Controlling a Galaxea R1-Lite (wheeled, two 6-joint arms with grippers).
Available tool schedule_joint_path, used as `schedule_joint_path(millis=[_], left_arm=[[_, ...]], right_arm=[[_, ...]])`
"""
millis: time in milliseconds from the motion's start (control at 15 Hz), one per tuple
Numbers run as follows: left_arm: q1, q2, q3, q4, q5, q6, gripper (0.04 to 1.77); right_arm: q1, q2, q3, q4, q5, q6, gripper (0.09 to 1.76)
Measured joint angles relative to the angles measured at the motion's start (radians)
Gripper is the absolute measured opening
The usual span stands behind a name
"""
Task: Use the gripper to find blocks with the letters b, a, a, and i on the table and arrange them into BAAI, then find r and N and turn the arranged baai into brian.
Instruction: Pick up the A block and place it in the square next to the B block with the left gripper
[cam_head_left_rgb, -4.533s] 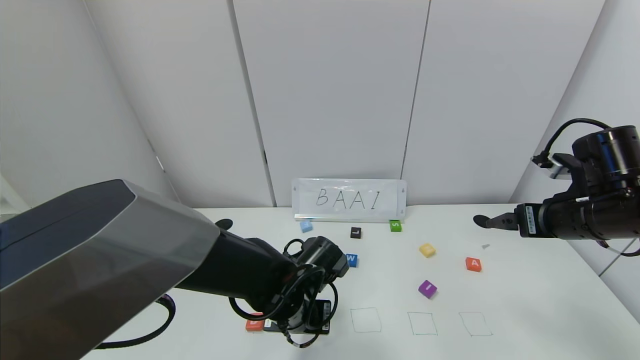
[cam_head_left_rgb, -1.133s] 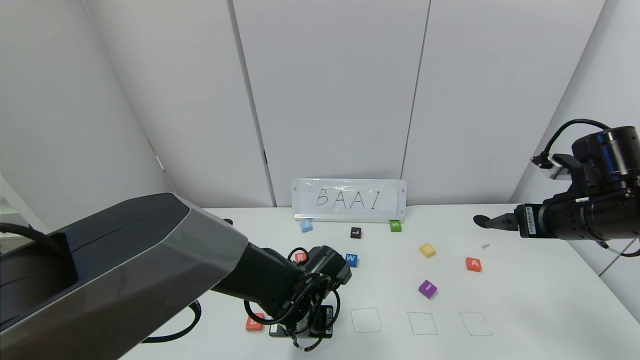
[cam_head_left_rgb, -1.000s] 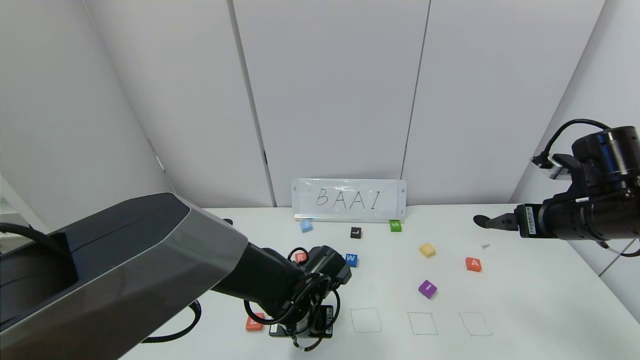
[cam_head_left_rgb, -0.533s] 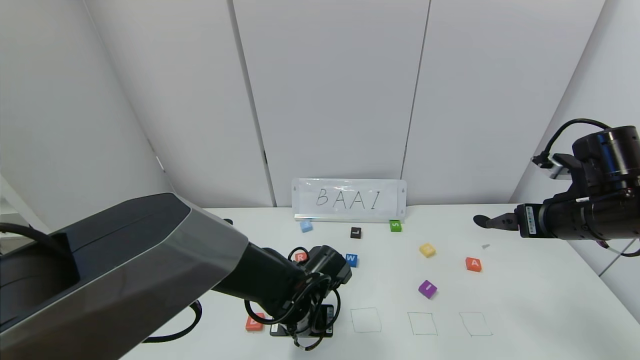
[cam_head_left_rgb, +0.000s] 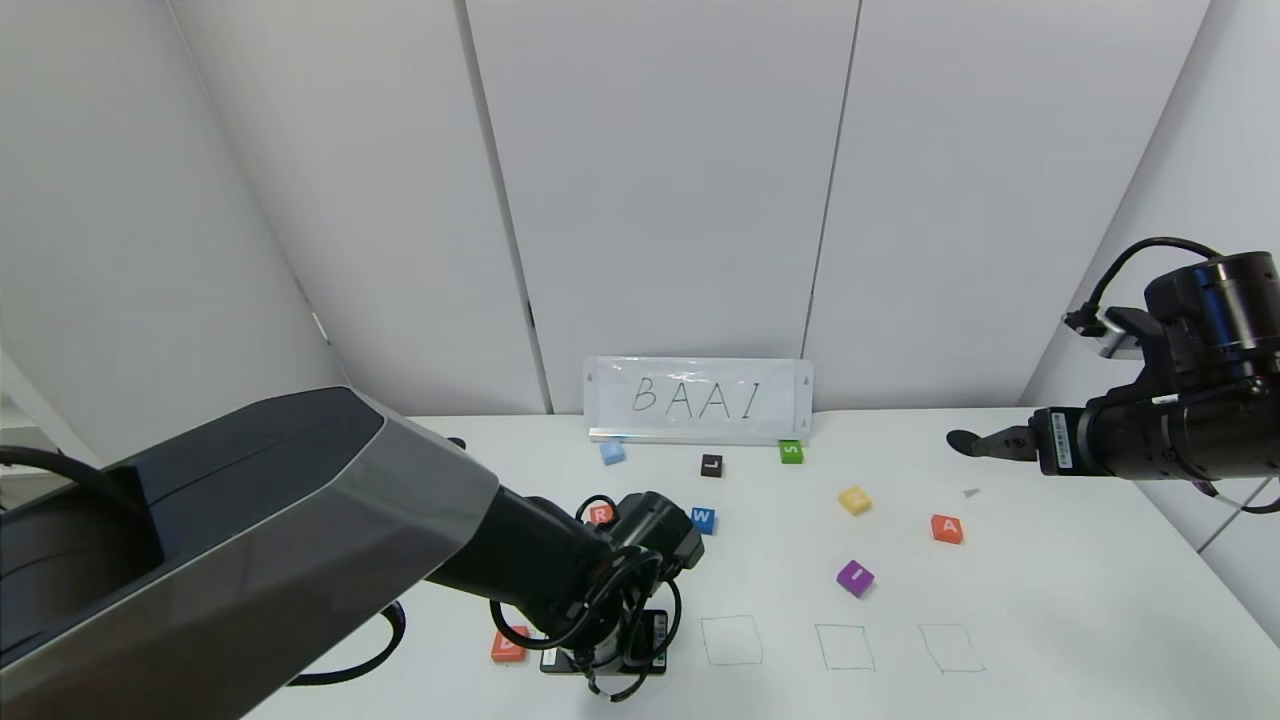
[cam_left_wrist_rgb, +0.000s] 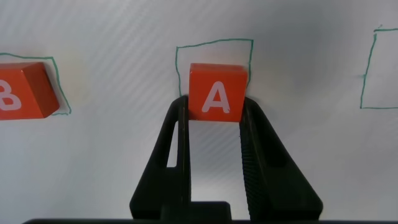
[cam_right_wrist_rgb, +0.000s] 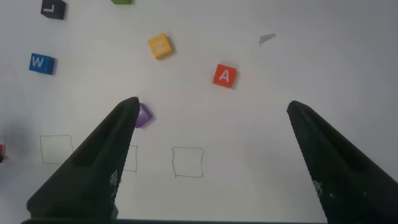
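Start at your left: the B block (cam_left_wrist_rgb: 22, 90) sits on the tabletop (cam_head_left_rgb: 1050, 600) inside its pen-drawn square, at the near left end of the row. Just beside it to the right, your left gripper (cam_left_wrist_rgb: 214, 115) is down at the tabletop, clamped on an orange-red A block (cam_left_wrist_rgb: 216, 93) — its two black fingers (cam_left_wrist_rgb: 177, 143) press the block's sides, and the block sits within the second drawn square (cam_left_wrist_rgb: 214, 50). In the head view the arm hides that block; most of the B block shows beside the wrist.

Behind the left wrist, the R block (cam_head_left_rgb: 599, 514) peeks out, with the blue W block (cam_head_left_rgb: 703, 519) near it. Farther back, along the foot of the BAAI sign (cam_head_left_rgb: 698, 400), lie a light blue block (cam_head_left_rgb: 612, 452), a black L block (cam_head_left_rgb: 711, 465) and a green S block (cam_head_left_rgb: 791, 451).

Three more drawn squares (cam_head_left_rgb: 845, 647) stand bare to the right of the gripper. Beyond them are the purple I block (cam_head_left_rgb: 855, 577), a yellow block (cam_head_left_rgb: 854, 499) and the second A block (cam_head_left_rgb: 947, 528) — all well apart from each other.

At far right, your right gripper (cam_right_wrist_rgb: 211, 112) hangs above the tabletop with its fingers spread wide, holding nothing.
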Motion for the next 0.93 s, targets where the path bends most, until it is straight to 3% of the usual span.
schedule_joint_path(millis=[333,600,933], left_arm=[[0.001,0.0,0.0,0.001,0.001,-0.003,0.53],[0.001,0.0,0.0,0.002,0.001,-0.001,0.96],[-0.001,0.001,0.0,0.001,0.003,-0.001,1.32]], right_arm=[[0.0,0.0,0.0,0.0,0.0,0.0,1.71],[0.0,0.0,0.0,0.0,0.0,0.0,1.71],[-0.001,0.0,-0.001,0.0,0.0,0.0,1.71]])
